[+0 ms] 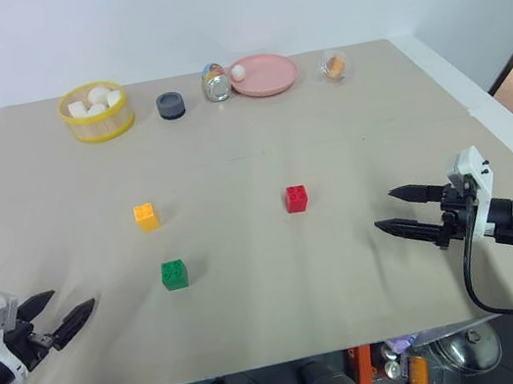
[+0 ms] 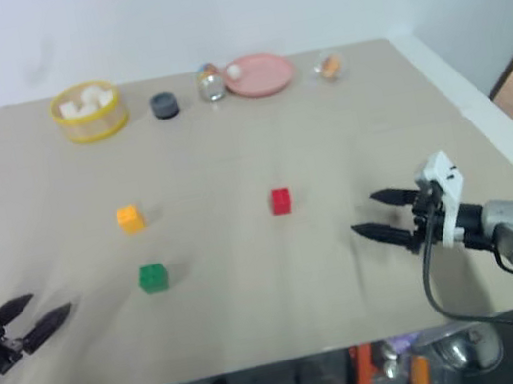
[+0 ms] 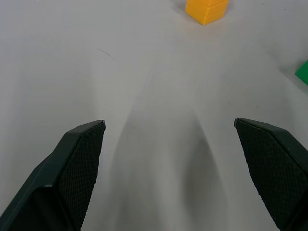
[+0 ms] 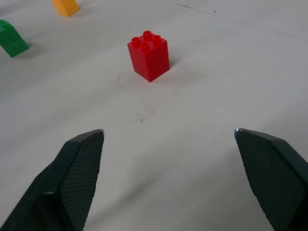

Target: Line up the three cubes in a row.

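Cubes: red cube (image 1: 296,198), green cube (image 1: 174,274), yellow-orange cube (image 1: 145,215) sitting apart mid-table (image 1: 344,127), unaligned.
Left gripper (image 1: 67,312): hovering, fingers spread, empty.
Right gripper (image 1: 392,211): spread, empty.
Right wrist view: revealing red studs.

place: lab/test room | cues: bare white walls, paper-covered table (image 1: 287,306) w/ staged props

Along the far edge of the beige counter (image 1: 254,292) stand a round yellow basket (image 1: 96,113) holding small white lumps (image 1: 98,99), a short dark grey cylinder (image 1: 171,105), a shiny metal can (image 1: 216,84) touching a pink plate (image 1: 266,75) that carries a white ball (image 1: 238,72), and a clear wrapper with something orange (image 1: 335,66).
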You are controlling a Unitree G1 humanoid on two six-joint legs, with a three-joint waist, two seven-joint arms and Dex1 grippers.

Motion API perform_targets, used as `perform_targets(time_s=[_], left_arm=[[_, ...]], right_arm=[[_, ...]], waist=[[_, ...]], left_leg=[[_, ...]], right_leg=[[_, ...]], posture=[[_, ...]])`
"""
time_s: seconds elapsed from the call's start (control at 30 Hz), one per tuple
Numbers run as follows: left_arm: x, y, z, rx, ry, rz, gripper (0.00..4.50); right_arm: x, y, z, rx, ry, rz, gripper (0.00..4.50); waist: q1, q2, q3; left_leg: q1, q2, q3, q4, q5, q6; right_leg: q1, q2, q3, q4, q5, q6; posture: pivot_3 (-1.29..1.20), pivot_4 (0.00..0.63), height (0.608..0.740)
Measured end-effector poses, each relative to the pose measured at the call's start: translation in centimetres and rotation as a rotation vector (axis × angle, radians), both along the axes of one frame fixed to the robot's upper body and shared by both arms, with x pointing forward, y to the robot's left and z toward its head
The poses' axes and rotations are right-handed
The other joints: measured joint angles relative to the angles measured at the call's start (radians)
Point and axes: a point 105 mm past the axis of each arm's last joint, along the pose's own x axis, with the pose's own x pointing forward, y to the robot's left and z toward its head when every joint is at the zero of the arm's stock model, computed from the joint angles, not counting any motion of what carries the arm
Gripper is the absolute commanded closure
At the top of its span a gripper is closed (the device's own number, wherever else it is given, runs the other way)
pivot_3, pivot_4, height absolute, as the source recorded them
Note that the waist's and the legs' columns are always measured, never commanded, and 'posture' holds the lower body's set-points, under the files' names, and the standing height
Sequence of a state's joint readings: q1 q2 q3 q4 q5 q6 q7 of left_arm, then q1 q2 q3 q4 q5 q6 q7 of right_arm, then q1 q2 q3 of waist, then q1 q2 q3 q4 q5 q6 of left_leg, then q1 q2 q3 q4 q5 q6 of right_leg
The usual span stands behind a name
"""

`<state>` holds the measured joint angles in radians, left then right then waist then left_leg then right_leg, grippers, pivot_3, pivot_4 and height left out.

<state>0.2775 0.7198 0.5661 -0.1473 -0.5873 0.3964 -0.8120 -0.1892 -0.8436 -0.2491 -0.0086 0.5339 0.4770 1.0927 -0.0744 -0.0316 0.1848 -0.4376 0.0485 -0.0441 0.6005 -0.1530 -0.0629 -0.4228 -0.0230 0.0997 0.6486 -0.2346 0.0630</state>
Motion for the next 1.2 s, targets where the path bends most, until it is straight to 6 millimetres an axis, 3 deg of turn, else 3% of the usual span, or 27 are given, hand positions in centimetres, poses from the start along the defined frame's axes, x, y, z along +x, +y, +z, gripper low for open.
perform_targets(time_s=[0.23,0.4,0.43,0.6,0.77,0.93,1.2], left_arm=[[0.2,-1.5,0.3,-0.042,-0.034,-0.168,0.05],[-0.1,-2.9,0.6,-0.082,-0.048,-0.277,0.05],[0.2,-4.1,1.8,-0.086,-0.095,-0.340,0.05],[0.5,-6.4,4.2,-0.083,-0.163,-0.473,0.05],[0.8,-10.2,8.3,-0.041,-0.244,-0.673,0.05],[0.9,-13.6,9.4,-0.037,-0.240,-0.838,0.05],[0.5,-15.3,9.0,-0.039,-0.200,-0.931,0.05]], right_arm=[[0.4,1.2,-1.3,0.003,0.002,-0.005,0.00],[0.9,1.3,-0.8,-0.017,-0.025,-0.015,0.00],[1.5,1.2,-0.4,-0.029,-0.042,-0.024,0.00],[2.7,1.8,0.2,-0.043,-0.060,0.022,0.00],[4.5,3.6,0.3,-0.073,-0.062,0.143,0.00],[6.9,5.0,-0.5,-0.102,-0.047,0.216,0.00],[8.9,6.6,-1.8,-0.083,-0.035,0.247,0.00]], waist=[[0.000,-0.001,-0.001],[0.000,-0.001,-0.001],[0.000,-0.001,-0.001],[-0.001,-0.001,-0.001],[-0.001,-0.001,-0.001],[-0.003,0.000,0.000],[-0.004,0.000,0.000]], left_leg=[[0.000,0.000,0.001,0.000,0.000,0.000],[0.000,0.000,0.001,0.000,0.000,0.000],[0.000,0.000,0.001,0.001,0.000,0.000],[0.001,0.000,0.002,0.002,0.000,0.001],[0.001,0.000,0.003,0.002,0.001,0.002],[0.001,0.000,0.002,0.002,0.001,0.002],[0.001,0.000,0.001,0.002,0.001,0.002]], right_leg=[[0.000,0.000,0.001,0.001,0.000,0.000],[0.000,0.000,0.001,0.001,0.000,0.001],[0.000,0.000,0.001,0.001,0.001,0.001],[0.001,0.000,0.002,0.001,0.002,0.002],[0.001,0.001,0.003,0.002,0.003,0.003],[0.001,0.001,0.003,0.002,0.004,0.005],[0.001,0.003,0.003,0.002,0.006,0.009]], posture=[[0.00,0.150,0.740],[0.00,0.150,0.740],[0.00,0.150,0.740],[0.00,0.150,0.740],[0.00,0.150,0.740],[0.00,0.150,0.740],[0.00,0.150,0.740]])
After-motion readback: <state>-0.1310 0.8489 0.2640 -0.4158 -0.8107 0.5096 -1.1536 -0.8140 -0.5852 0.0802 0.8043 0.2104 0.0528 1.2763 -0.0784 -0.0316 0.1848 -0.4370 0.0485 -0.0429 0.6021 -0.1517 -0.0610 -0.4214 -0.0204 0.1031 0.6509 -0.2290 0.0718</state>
